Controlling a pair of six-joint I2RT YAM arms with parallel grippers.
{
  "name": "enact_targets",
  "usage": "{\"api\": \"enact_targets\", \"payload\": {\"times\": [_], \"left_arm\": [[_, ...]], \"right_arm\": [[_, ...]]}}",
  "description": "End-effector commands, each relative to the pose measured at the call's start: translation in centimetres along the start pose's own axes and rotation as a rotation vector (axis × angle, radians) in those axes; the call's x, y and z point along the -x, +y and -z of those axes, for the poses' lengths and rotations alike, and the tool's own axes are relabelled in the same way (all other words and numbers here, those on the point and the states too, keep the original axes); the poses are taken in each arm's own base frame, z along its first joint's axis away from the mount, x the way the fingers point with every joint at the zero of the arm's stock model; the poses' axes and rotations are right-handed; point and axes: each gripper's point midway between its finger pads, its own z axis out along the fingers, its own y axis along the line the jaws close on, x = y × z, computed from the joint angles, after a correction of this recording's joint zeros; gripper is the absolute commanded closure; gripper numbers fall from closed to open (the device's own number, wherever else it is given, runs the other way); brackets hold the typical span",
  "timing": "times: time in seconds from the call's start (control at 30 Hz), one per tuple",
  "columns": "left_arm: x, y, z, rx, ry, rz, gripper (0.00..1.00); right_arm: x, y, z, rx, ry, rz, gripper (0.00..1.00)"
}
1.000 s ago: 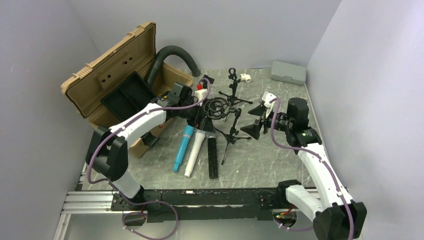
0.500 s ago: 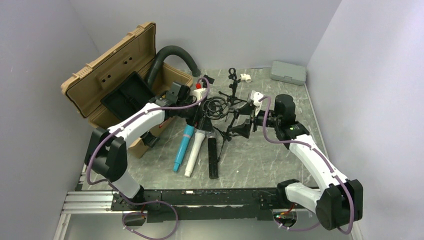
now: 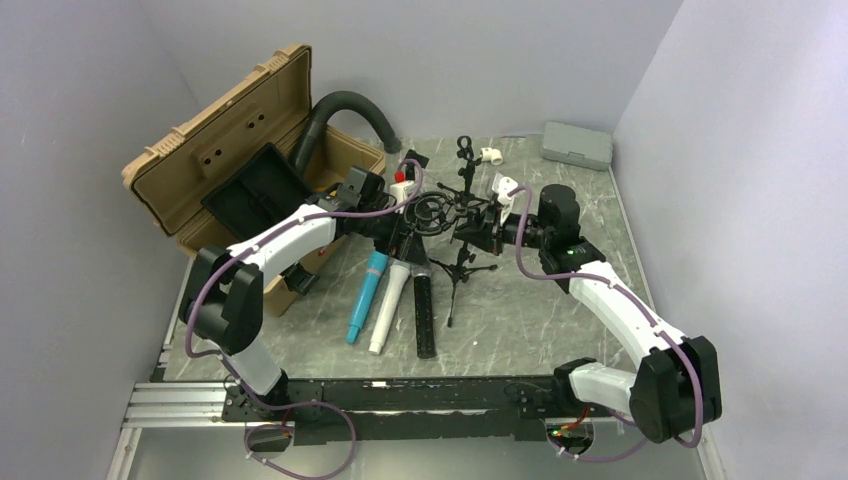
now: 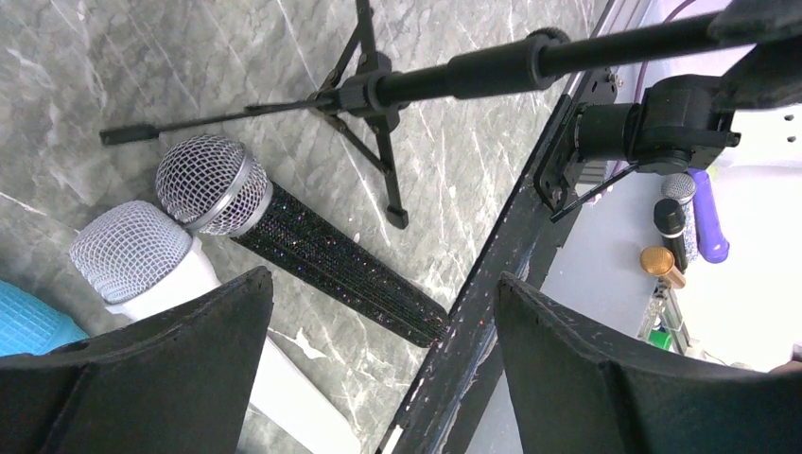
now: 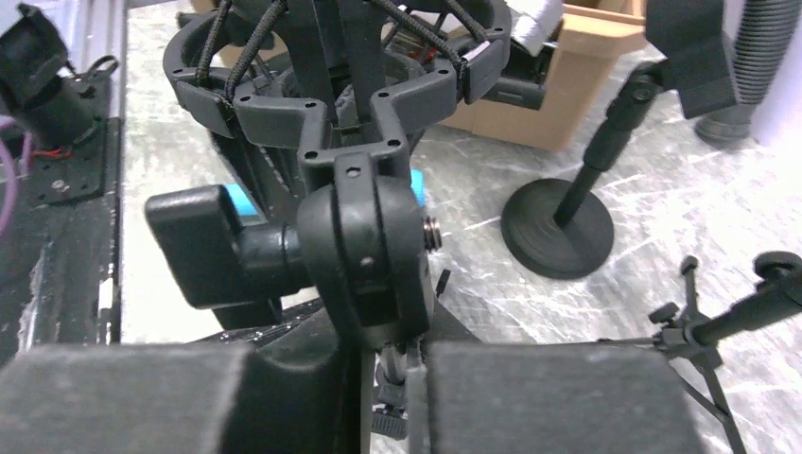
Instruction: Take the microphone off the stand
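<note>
Grey marbled table [image 3: 530, 310], both arms meeting near its middle. Right gripper [image 5: 395, 374] closed almost fully, pinched on the thin stem of the stand [image 5: 364, 251] just under the swivel joint, with only a sliver of gap between the pads. Side knob [image 5: 194, 246] sticking out left of that joint in the right wrist view. Above the joint, a ring-shaped cradle [image 5: 331, 104] laced with elastic cord. Tripod legs spread below the grip in the top view; cannot tell whether the feet touch the table. Microphone of the task not made out for certain: a dark shape [image 5: 326, 28] inside the ring of the cradle, too dim to name. Left gripper [image 4: 383, 279] wide open and holding nothing, hanging just left of the cradle, above the heads of three microphones lying flat side by side. Black glitter microphone [image 4: 312, 248] nearest the stand, white microphone [image 4: 132, 251] next with its head close against the black one's, blue microphone [image 3: 366, 288] furthest left. Second tripod [image 5: 705, 331] and a round-base stand [image 5: 558, 222] just beyond the held stand. Open tan case [image 3: 215, 150] at far left, black hose [image 3: 345, 105] arching behind it. Grey box [image 3: 577, 145] at the far right corner, well apart from both arms.
</note>
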Motion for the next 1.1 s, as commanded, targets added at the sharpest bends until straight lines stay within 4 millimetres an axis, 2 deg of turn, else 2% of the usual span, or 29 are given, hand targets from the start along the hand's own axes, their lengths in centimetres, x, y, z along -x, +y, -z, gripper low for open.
{"api": "enact_targets", "payload": {"times": [0.0, 0.03, 0.33, 0.5, 0.7, 0.83, 1.07], "left_arm": [[1.5, -1.4, 0.4, -0.046, -0.029, -0.044, 0.11], [1.6, -1.4, 0.4, -0.044, -0.030, -0.045, 0.11], [3.0, -0.6, 1.5, 0.004, -0.055, -0.070, 0.09], [4.2, 1.3, 3.2, 0.085, -0.087, -0.096, 0.04], [5.9, 3.2, 6.2, 0.126, -0.170, -0.093, 0.01], [6.4, 2.3, 7.6, 0.126, -0.226, -0.215, 0.01], [8.5, -2.4, 10.4, 0.096, -0.436, -0.580, 0.00]], "right_arm": [[3.7, -1.6, 0.8, -0.101, -0.055, 0.122, 0.95], [3.8, -1.7, 1.0, -0.118, -0.051, 0.126, 1.00], [4.3, -4.5, 3.3, -0.333, -0.018, 0.100, 1.00], [5.3, -3.9, 3.9, -0.328, -0.025, 0.081, 1.00], [6.8, -3.4, 4.4, -0.314, -0.030, 0.060, 1.00], [8.5, -2.7, 4.4, -0.275, -0.049, 0.043, 1.00], [13.3, -2.5, 4.5, -0.240, -0.129, -0.032, 1.00]]}}
